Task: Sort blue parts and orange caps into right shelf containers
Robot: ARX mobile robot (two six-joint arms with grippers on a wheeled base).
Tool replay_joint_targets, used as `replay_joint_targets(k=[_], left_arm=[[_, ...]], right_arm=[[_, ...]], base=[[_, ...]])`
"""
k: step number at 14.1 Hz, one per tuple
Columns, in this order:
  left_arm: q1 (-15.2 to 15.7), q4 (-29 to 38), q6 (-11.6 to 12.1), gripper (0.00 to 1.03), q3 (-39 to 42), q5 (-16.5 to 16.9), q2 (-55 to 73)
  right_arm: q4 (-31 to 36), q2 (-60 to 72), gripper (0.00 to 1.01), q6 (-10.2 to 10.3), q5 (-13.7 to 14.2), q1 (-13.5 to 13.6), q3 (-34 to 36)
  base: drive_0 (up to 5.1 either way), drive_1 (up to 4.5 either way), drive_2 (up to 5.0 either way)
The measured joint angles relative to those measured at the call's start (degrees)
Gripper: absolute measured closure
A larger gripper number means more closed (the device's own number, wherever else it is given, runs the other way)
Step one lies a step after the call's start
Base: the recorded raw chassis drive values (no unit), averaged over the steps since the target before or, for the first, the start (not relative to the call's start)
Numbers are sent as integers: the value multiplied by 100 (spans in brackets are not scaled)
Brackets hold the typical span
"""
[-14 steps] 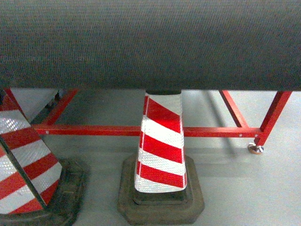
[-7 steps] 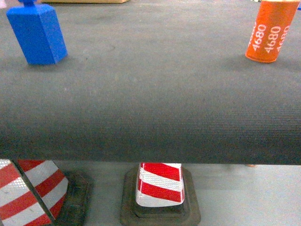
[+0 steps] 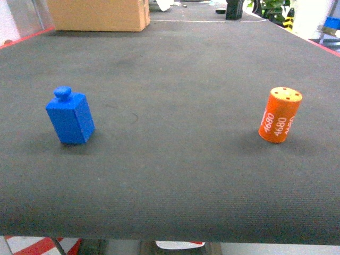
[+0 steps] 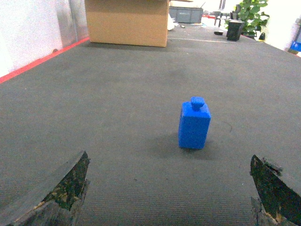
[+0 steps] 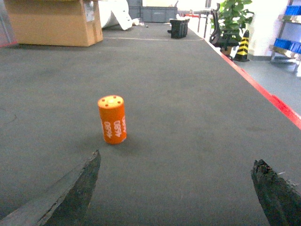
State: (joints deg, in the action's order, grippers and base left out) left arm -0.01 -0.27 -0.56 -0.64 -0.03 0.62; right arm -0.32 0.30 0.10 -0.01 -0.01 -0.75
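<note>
From the head camera, a small blue plastic block with a round knob on top (image 3: 70, 116) is standing at about nine o'clock on the dark textured tabletop (image 3: 170, 159), well apart from a small orange cylindrical cap with white printed numbers (image 3: 280, 115), which is standing upright at about three o'clock; a brown cardboard box (image 3: 98, 14) is sitting at eleven o'clock at the far edge, and blue crates are showing at the top right corner. In the left wrist view, the left pincer (image 4: 169, 197) is hanging with its worn dark fingers (image 4: 66, 186) spread wide apart and holding nothing, the blue block (image 4: 194, 123) lying ahead at one o'clock between the two tips. In the right wrist view, the right pincer (image 5: 178, 197) is likewise gaping, empty, with the orange cap (image 5: 112, 119) ahead toward eleven o'clock, nearer the left finger (image 5: 70, 190). Both pieces are looking rigid, light and smooth, so probably a little slippery; the block is best being pinched across its flat side faces below the knob, and the cap across its round wall at mid-height, squarely, since it is likely to tip or roll if nudged.
</note>
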Motion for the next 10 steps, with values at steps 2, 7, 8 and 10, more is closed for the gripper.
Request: replay_joint_targets(k=[2, 7, 8, 10], left_arm=[[0, 13, -2, 5, 0, -4, 0], [0, 4, 0, 5, 0, 0, 0], [0, 4, 0, 5, 0, 0, 0], [0, 4, 0, 5, 0, -2, 0]], right_arm=[[17, 2, 3, -9, 0, 0, 0], [4, 0, 3, -7, 0, 0, 0], [4, 2, 3, -7, 0, 0, 0], [7, 2, 3, -7, 0, 0, 0]], base=[[0, 0, 0], [0, 0, 0], [0, 0, 0], [0, 0, 0]])
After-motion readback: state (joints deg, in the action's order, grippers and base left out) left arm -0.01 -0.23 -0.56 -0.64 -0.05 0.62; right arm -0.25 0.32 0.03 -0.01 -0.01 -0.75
